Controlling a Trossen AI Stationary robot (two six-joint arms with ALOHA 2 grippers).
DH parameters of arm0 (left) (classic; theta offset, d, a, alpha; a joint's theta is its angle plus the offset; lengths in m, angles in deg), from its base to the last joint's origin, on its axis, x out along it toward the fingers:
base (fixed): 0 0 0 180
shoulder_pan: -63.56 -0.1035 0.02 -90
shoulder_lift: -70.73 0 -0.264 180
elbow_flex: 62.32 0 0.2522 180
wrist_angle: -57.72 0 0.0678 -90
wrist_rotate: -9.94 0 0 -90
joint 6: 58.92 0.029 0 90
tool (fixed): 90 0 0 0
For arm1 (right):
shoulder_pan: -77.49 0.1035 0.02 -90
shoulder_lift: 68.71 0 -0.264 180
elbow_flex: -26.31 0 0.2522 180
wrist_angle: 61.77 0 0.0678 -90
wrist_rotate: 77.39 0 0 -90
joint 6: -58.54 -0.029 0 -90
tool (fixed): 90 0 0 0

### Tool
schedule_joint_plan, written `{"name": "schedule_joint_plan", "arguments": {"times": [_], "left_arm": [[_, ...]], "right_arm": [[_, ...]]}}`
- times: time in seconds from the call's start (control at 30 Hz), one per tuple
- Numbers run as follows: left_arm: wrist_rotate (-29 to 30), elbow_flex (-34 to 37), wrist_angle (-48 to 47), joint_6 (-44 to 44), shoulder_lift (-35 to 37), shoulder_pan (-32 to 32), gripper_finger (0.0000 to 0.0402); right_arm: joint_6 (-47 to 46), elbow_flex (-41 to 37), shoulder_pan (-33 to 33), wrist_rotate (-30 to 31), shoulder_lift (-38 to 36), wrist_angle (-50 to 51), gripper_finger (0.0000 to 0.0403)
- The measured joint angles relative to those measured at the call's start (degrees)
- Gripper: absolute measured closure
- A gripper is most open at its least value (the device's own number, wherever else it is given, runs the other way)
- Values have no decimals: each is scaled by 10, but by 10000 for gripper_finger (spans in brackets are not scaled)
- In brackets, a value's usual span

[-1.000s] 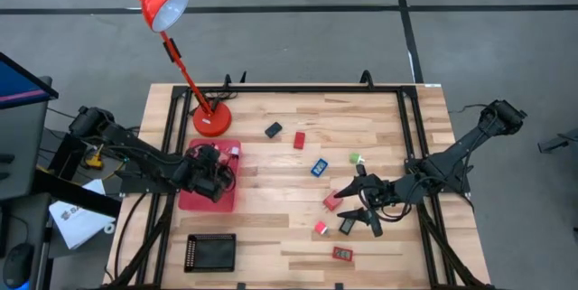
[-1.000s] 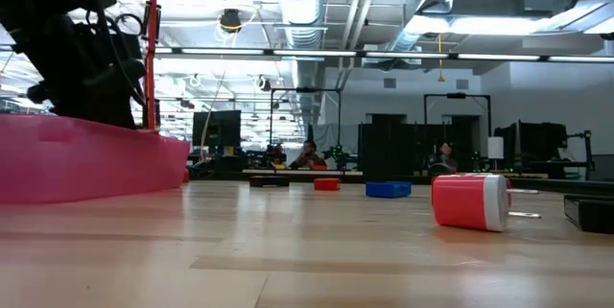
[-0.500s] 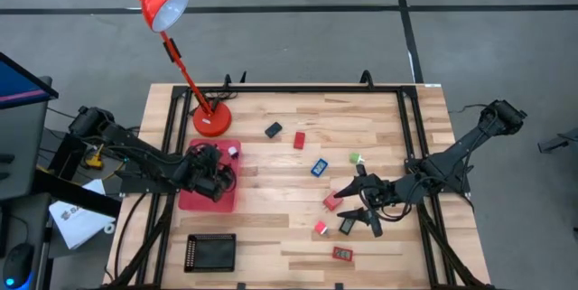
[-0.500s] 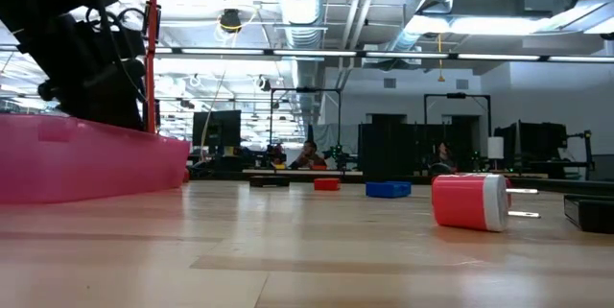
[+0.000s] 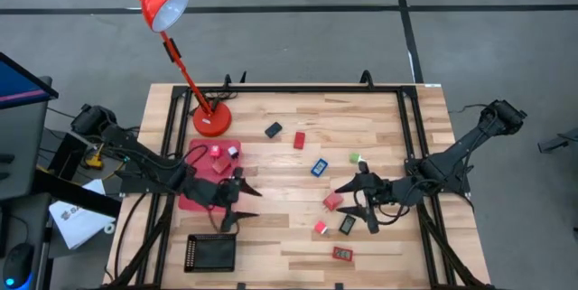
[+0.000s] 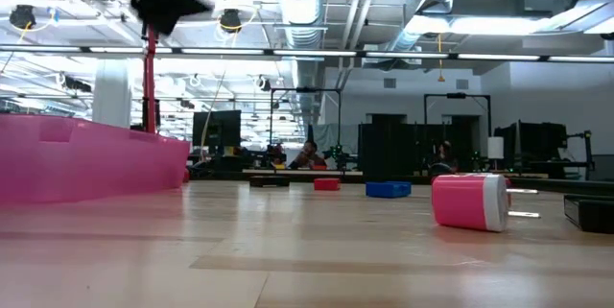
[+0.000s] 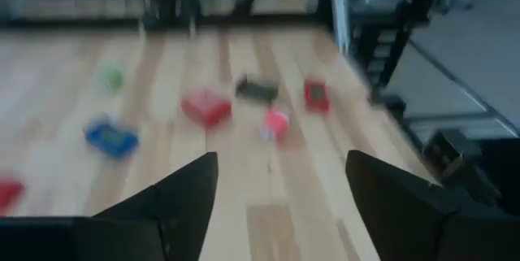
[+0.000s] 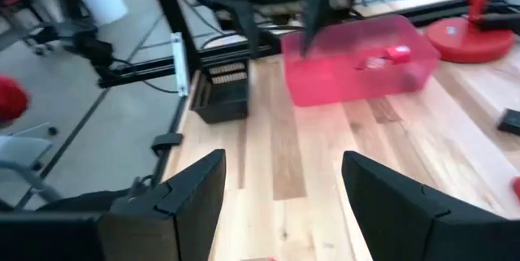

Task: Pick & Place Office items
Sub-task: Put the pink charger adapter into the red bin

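Note:
The office items are tiny blocks scattered on the wooden table: red (image 5: 332,201), black (image 5: 347,224), pink (image 5: 320,228), red (image 5: 342,254), blue (image 5: 319,166), green (image 5: 357,157), red (image 5: 299,140) and black (image 5: 273,129). Small red pieces (image 5: 217,153) and a pale one (image 5: 232,153) lie in the red tray (image 5: 194,201). My left gripper (image 5: 246,209) (image 7: 280,159) is open, off the tray's near right corner, and holds nothing. My right gripper (image 5: 346,201) (image 8: 283,157) is open, with its fingertips just right of the red block.
A black tray (image 5: 209,252) lies near the table's near left corner. The red desk lamp's base (image 5: 211,120) stands behind the red tray, and its arm leans to the far left. In the low view a pink plug-like block (image 6: 470,201) lies on the bare wood.
My left gripper has swung off the red tray toward the near edge and to the right, and now points toward the table's right. The tray's pieces, which the gripper covered before, are now in plain sight. In the low view the arm has risen from behind the tray's wall.

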Motion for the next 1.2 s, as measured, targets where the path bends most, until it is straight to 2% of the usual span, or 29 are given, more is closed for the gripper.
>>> {"name": "schedule_joint_plan", "arguments": {"times": [0.2,0.37,0.47,0.6,0.73,1.0,1.2], "left_arm": [[4,-29,8,56,-49,-5,175],[32,-39,10,77,-64,-5,191],[37,-38,12,79,-64,-7,190],[38,-44,25,61,-79,-15,176],[38,-67,23,87,-116,-12,159],[31,-125,-14,125,-194,-26,138],[25,-129,-14,135,-176,-14,136]], "right_arm": [[-23,0,3,6,0,20,163],[-142,0,19,-28,4,145,163],[-198,-1,42,-38,26,179,163],[-206,0,65,-61,73,131,163],[-210,0,69,-73,130,91,163],[-235,0,17,-153,236,52,163],[-228,0,-11,-217,290,3,177]]}}
